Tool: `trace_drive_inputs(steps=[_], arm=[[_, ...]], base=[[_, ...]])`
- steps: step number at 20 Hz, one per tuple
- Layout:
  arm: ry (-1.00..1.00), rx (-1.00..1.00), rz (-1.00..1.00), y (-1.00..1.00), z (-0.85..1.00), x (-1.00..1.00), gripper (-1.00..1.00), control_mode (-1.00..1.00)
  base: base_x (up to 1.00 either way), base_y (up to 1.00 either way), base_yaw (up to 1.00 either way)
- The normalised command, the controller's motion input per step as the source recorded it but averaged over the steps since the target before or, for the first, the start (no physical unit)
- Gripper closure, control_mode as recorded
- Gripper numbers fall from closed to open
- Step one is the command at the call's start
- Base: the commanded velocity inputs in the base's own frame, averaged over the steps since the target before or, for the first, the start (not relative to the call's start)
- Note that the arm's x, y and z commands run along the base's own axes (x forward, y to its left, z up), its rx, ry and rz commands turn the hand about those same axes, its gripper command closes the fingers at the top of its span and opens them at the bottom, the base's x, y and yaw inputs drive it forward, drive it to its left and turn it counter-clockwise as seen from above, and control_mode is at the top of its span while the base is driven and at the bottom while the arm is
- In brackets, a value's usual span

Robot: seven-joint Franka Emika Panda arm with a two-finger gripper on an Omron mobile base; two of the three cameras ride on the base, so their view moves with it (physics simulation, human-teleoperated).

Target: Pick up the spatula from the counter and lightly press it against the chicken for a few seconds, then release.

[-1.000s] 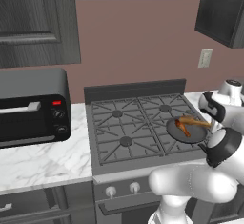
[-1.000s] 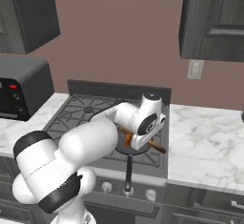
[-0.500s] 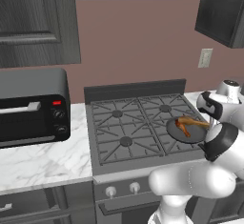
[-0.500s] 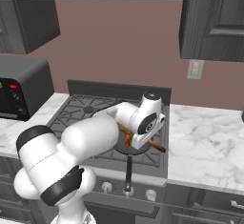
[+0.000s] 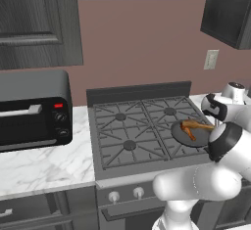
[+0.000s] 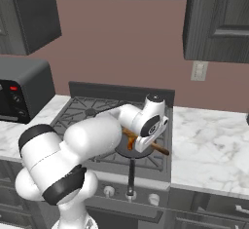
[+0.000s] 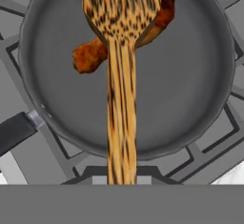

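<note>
Down in the pan (image 7: 190, 89), pressing the wooden spatula (image 7: 121, 75) blade-first over the chicken (image 7: 90, 56), seemingly in contact, covering most of it and leaving one browned end poking out sideways. Gripping the handle with the hand (image 6: 145, 143) clamped tight on it, low over the right side of the stove (image 5: 130, 131), next to the marble surface (image 6: 209, 135). Compared with a second ago, hardly any change to report: same blade over the same piece, same clamp, at most a slight shift of the elbow. Reads as the hold itself, mid-press. Likely calls next for easing off and letting go without dragging the meat.
</note>
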Motion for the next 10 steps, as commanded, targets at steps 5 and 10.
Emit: trace_drive_inputs(steps=[5,10], arm=[[0.00,0.00,0.01,0.00,-0.08,0.03,1.00,-1.00],[0.00,0.00,0.01,0.00,-0.07,0.06,1.00,-1.00]], base=[[0.00,0.00,0.00],[0.00,0.00,0.00]])
